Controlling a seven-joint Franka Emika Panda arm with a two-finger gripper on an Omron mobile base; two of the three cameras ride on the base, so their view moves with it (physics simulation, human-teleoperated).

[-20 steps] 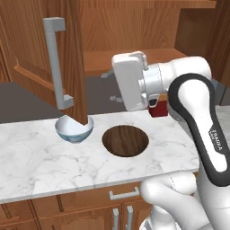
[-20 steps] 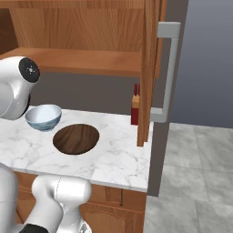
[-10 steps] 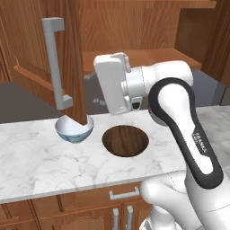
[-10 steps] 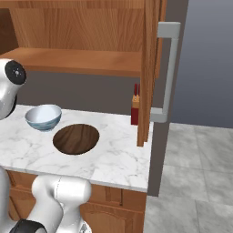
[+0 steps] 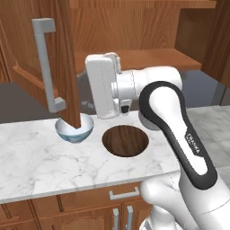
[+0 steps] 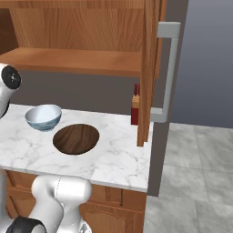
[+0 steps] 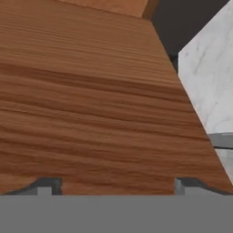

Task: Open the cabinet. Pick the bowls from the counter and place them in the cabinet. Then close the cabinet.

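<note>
While spread wide, pincer [image 7: 118, 184] empty.

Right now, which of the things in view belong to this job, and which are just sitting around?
Job things:
- cabinet, both doors swung open
- white bowl on the counter
- wooden bowl beside it
- claw, open, facing the left door

Just lying about:
- red knife block behind the right door
- lower drawers

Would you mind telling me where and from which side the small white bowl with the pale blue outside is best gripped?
Probably at the rim of the small white bowl with the pale blue outside, from above, one finger inside and one outside. It stands upright and open. In the left base view the open wooden cabinet door overlaps it, so the rim nearer the dark brown wooden bowl looks safer.
</note>
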